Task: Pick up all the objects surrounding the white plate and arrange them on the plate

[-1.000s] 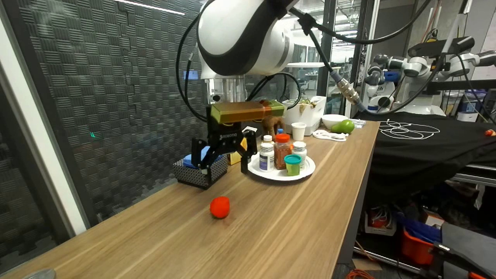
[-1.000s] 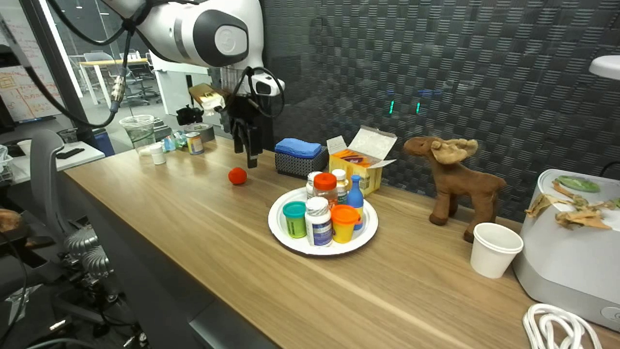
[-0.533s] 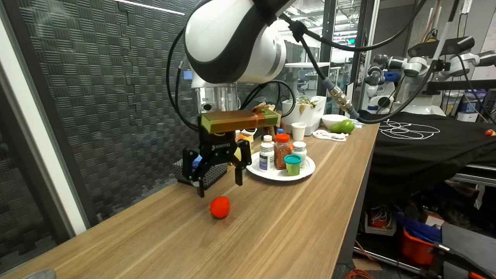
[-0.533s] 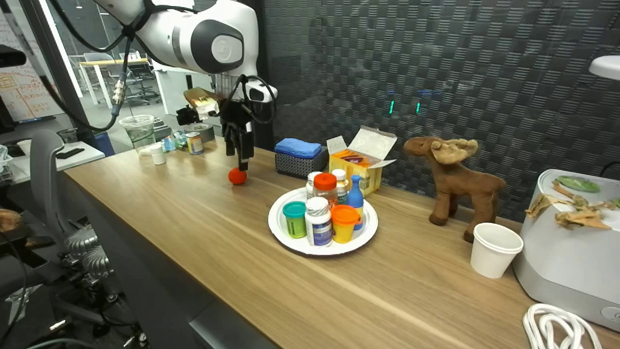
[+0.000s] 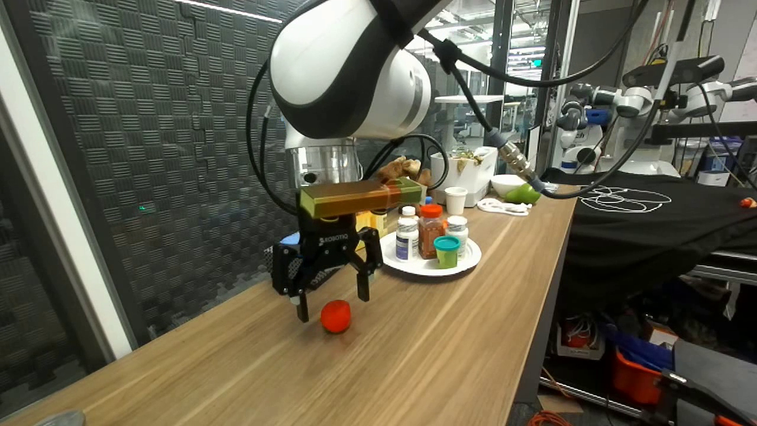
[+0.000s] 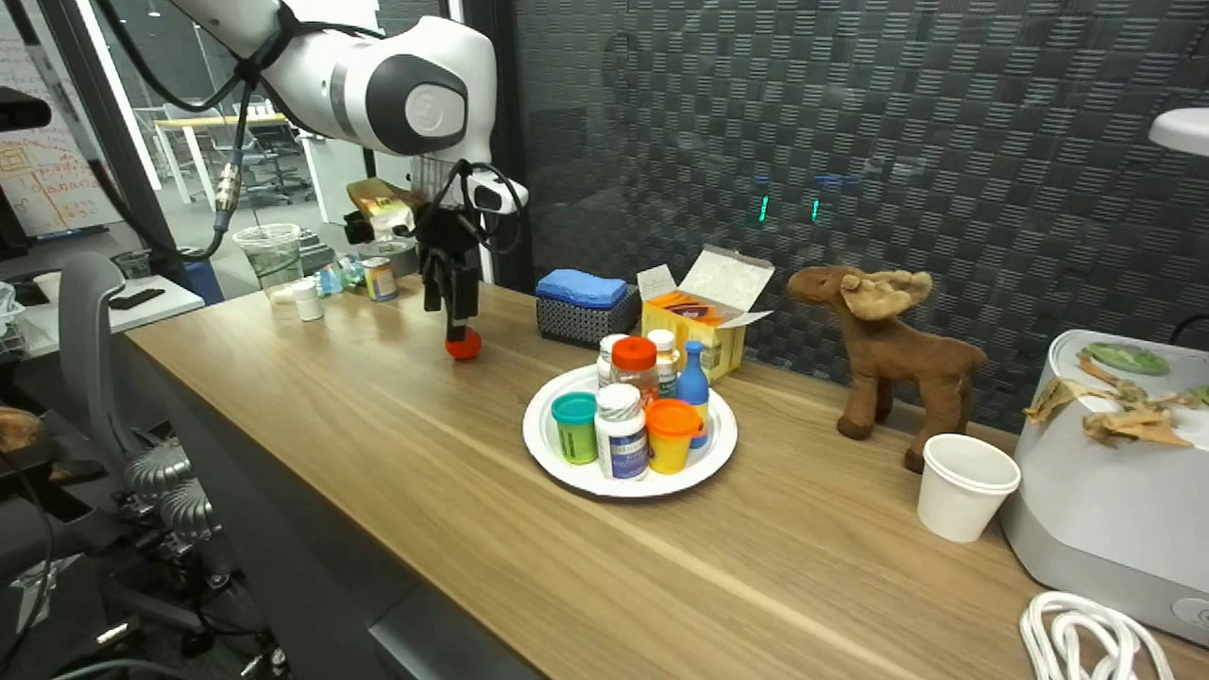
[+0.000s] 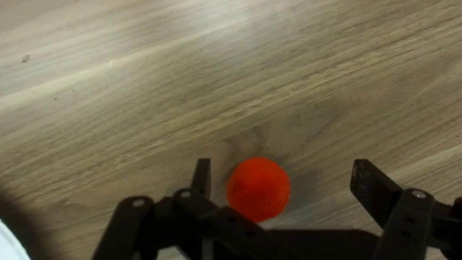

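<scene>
Ball (image 7: 258, 189), red and round, sits on the desk (image 5: 426, 343), apart from the plate (image 6: 538, 430). The jaws stand wide, released, with the ball between them in the wrist view. Upright on the plate crowd a red-lidded jar (image 5: 432, 234), a teal-lidded tub (image 6: 575, 430) and white-capped bottles (image 6: 621, 444). Beyond it, in an exterior view, stand a yellow box (image 6: 723, 351) and a toy moose (image 6: 911, 364).

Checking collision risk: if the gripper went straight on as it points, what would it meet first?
Probably the red tomato-like ball: the wrist view shows it between the open jaws of the gripper. Depth is unclear; the jaws might straddle it and meet the wooden tabletop first.
</scene>
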`<state>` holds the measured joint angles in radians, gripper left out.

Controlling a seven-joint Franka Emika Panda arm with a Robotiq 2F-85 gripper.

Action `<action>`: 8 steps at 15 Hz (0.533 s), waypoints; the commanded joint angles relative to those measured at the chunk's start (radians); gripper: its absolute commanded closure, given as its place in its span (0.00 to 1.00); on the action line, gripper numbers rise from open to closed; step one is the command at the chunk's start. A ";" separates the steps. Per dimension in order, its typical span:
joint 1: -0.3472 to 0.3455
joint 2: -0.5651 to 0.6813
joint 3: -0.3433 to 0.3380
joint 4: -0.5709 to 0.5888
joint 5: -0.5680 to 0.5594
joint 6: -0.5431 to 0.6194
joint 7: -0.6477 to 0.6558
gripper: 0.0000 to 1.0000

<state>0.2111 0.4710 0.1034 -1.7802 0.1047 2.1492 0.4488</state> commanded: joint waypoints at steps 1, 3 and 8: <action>0.005 0.035 -0.002 0.056 0.021 -0.028 -0.011 0.00; 0.007 0.048 -0.002 0.066 0.016 -0.032 -0.015 0.00; 0.010 0.077 -0.009 0.095 0.007 -0.038 -0.011 0.00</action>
<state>0.2113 0.5188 0.1033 -1.7419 0.1047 2.1461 0.4468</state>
